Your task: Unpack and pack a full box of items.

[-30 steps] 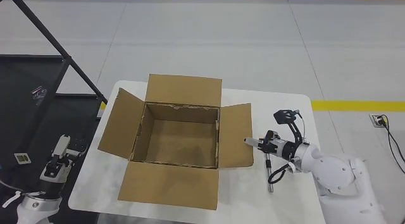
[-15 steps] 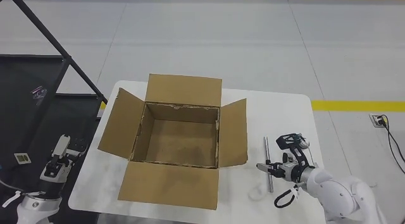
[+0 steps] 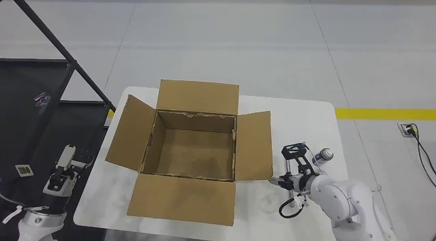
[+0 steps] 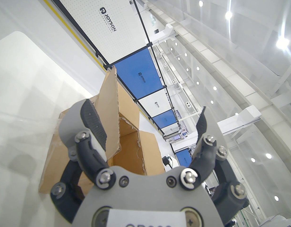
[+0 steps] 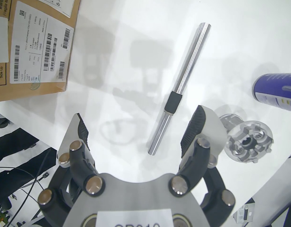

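Cardboard box (image 3: 194, 152) stands open on the white table (image 3: 300, 115), all four flaps folded outward. The right tool (image 5: 138, 112) is released, fingers spread wide, over the table just beside the box's right flap. A steel rod (image 5: 180, 82) with a black band lies flat on the table, its near end between those fingers. A blue can (image 5: 275, 90) and a machined metal part (image 5: 249, 140) lie near the rod. The left tool (image 4: 145, 110) is likewise released, off the table's left edge, facing the box
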